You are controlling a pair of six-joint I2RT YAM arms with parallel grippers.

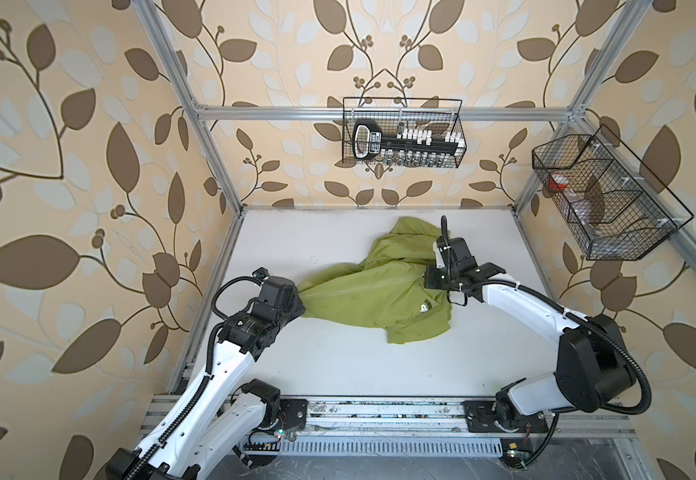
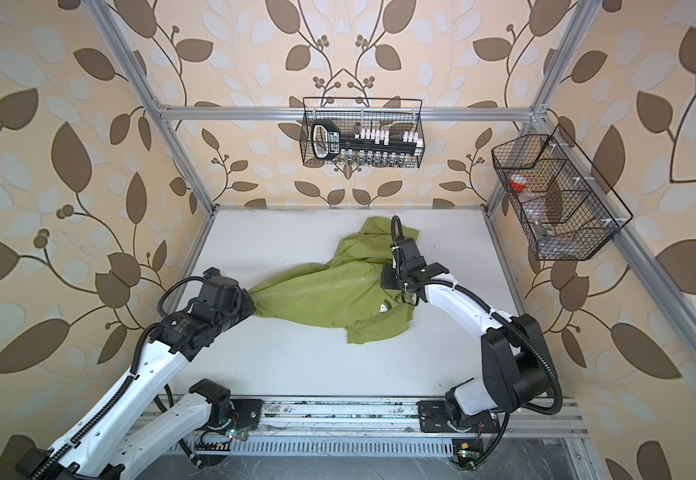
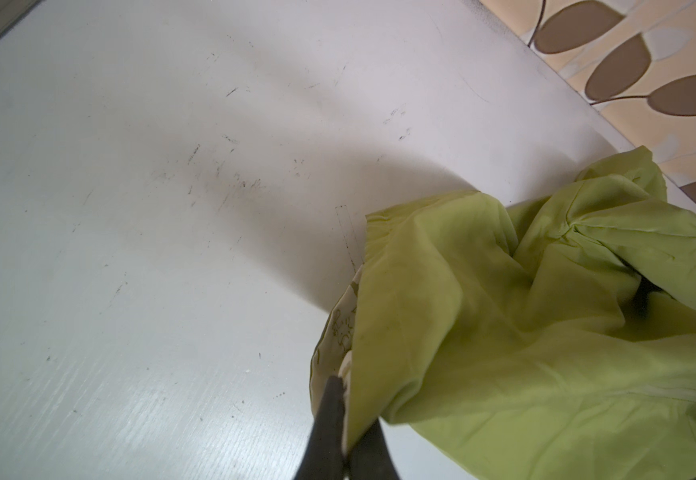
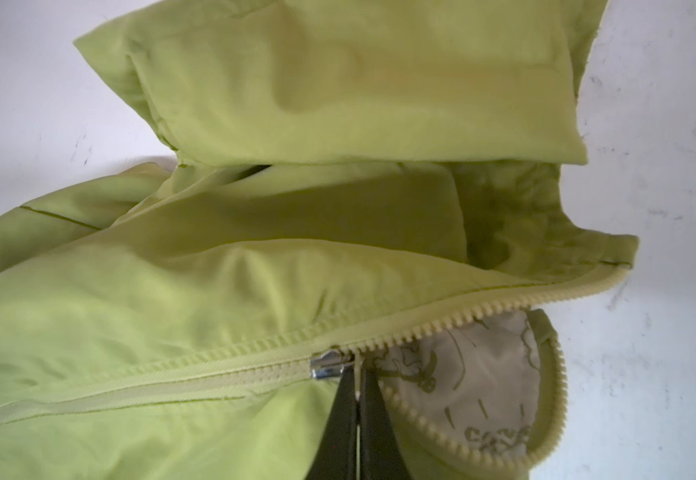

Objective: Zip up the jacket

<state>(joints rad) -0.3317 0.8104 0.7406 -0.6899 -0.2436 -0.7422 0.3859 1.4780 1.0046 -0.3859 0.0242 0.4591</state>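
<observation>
While the jacket (image 1: 375,286) lies crumpled mid-frame on the table (image 1: 338,365) in both top views, the left gripper (image 1: 301,300) pinches its left end and the right gripper (image 1: 424,276) sits at its right.

Left wrist view: jaws closed tight on the hem (image 3: 363,332), lower centre.

Right wrist view: jaws clamped on the zipper pull (image 4: 327,365), lower centre, with unmeshed teeth (image 4: 483,313) curving off right.

Best to hold the hem taut and draw the pull straight along the teeth, not upward.
</observation>
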